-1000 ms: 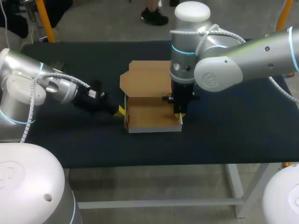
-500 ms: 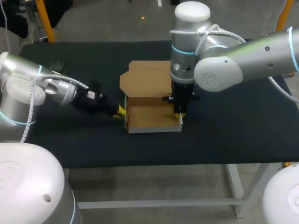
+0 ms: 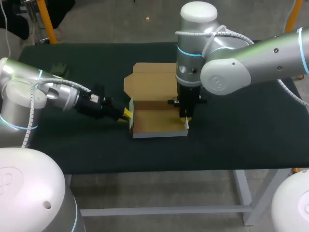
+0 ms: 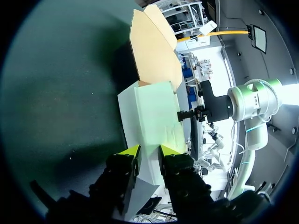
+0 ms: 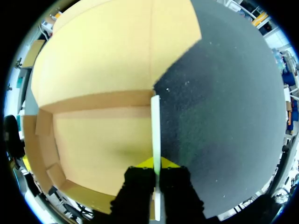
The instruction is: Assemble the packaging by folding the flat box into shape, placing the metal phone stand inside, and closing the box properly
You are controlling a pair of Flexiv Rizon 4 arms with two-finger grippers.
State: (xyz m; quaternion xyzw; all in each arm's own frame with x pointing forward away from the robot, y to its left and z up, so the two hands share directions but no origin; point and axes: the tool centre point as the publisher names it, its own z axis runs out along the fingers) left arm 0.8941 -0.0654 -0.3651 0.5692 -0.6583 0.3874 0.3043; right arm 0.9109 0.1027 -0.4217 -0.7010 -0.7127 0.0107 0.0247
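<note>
Pinching the right wall of the open brown cardboard box (image 3: 157, 122) tight in the right gripper (image 5: 158, 164); at the box's left wall, the left gripper (image 4: 145, 151), grip impossible to tell.

Table top (image 3: 72, 145): dark matte cloth, under the left gripper (image 3: 126, 114) and the right gripper (image 3: 185, 119), reaching out beyond both
Table frame (image 3: 243, 193): white metal leg and rail, below the cloth's front edge
Light: even, soft shadow beside the left gripper
</note>
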